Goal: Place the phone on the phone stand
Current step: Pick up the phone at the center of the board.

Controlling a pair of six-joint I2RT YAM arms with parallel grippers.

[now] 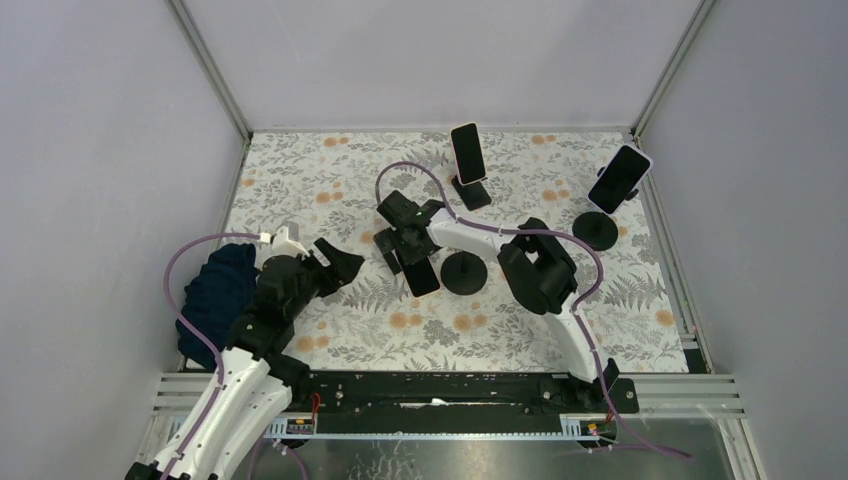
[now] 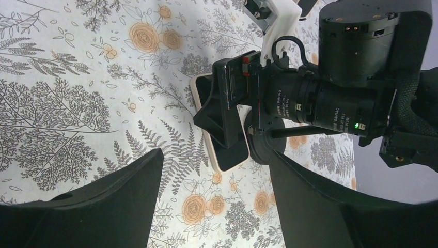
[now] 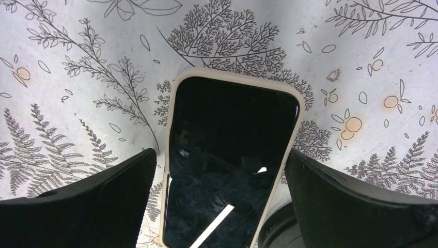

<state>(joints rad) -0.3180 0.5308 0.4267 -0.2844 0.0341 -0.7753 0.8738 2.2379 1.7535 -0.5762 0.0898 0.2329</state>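
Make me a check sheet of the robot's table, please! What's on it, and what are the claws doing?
Surface: flowery tablecloth, flat.
Job's things: phone lies beside the empty stand.
Clutter: dark blue cloth at the left edge; back phone and right-hand phone already propped up.
Grippers: left gripper open, holding nothing; right gripper open, fingers either side of the phone.
Cables: purple cables loop along both arms.
Surroundings: plain grey walls, metal frame.

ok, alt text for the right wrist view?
A phone in a cream case lies screen up on a floral table cover, between the open black fingers of the right hand. A black stand base shows at bottom right.
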